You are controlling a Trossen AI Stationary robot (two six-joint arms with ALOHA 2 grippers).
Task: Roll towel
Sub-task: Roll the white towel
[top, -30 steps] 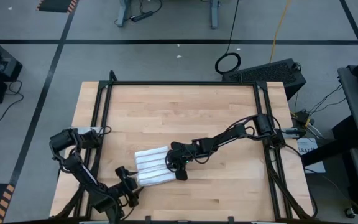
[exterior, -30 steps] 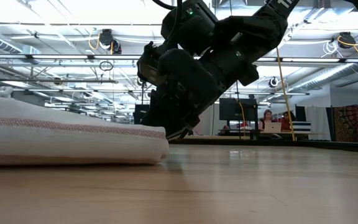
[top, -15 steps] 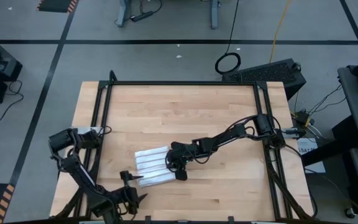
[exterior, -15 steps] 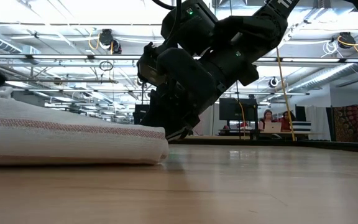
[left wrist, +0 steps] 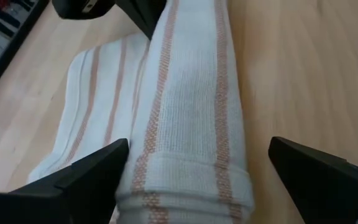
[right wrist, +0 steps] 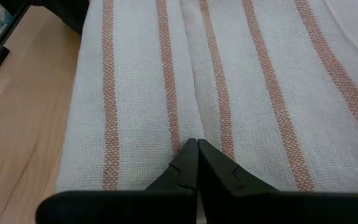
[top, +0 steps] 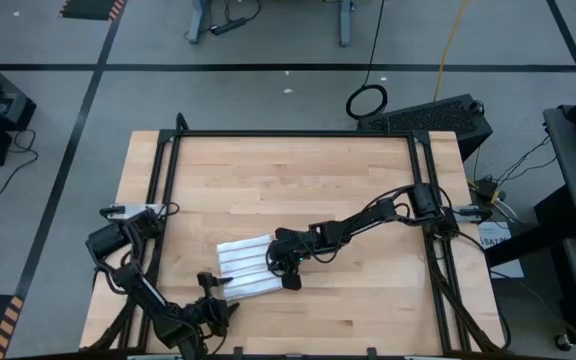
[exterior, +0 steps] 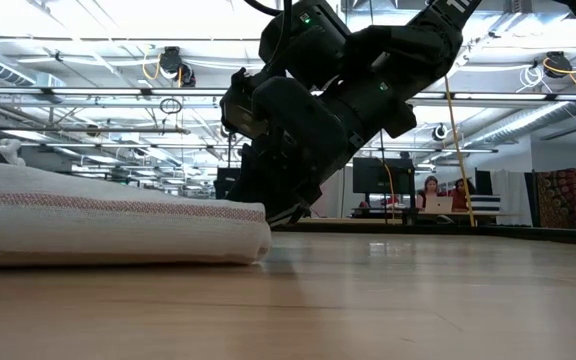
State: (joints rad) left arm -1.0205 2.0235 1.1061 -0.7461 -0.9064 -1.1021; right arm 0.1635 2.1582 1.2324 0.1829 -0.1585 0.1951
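While I look down from above, the towel (top: 245,268) lies folded on the wooden surface (top: 298,180), my right end effector (top: 280,262) closed at its right edge, my left end effector (top: 215,303) spread wide just off its near end. From surface level, the towel's thick fold sits at left. My left wrist shows fingers (left wrist: 86,177) apart either side of the roll, gripping nothing; my right wrist shows fingertips (right wrist: 191,163) pinched together on the striped cloth

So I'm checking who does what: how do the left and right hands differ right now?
The left hand is open, its fingers standing either side of the towel's rolled end; the right hand is shut, tips pressed on the flat striped part. The left sits at the table's near edge; the right reaches toward the middle. Both work the towel.
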